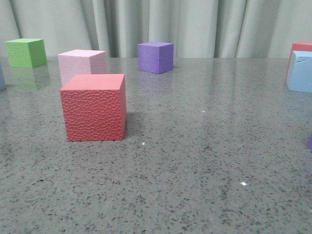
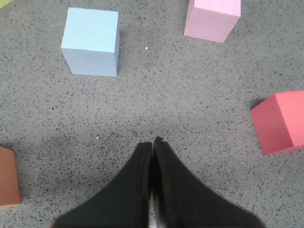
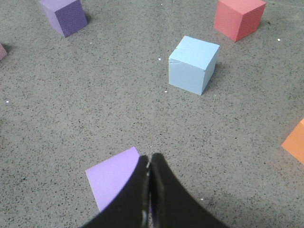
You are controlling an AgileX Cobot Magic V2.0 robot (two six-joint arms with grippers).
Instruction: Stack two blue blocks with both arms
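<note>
Blocks of many colours are scattered over the speckled grey table (image 1: 195, 170), and neither blue one is held. In the left wrist view the left claw (image 2: 152, 142) hangs above bare table at the bottom of the frame, its fingers pressed together with nothing between them, and one blue block (image 2: 90, 40) sits well apart from it at the upper left. In the right wrist view the right claw (image 3: 149, 159) is likewise pinched closed and empty, a light purple block (image 3: 111, 178) lying partly beneath its fingers at the lower left, while the other blue block (image 3: 192, 64) stands right of centre in the upper half, showing a small crack near a top edge. The front view catches this second block only at the right edge of the frame.

Nothing of the stack looks begun, so both pickups lie ahead, and most of the risk is in them. Either claw must spread before descending; coming down closed would push a block aside instead of gripping it. A pink block (image 2: 211, 19) and a red block (image 2: 280, 123) lie around the left claw's path, and the light purple block sits so close under the right claw that a low sweep could knock it. A darker purple block (image 3: 64, 16) could be mistaken for a target. An off-centre grip on smooth foam may tilt the block, spoiling the placement.
</note>
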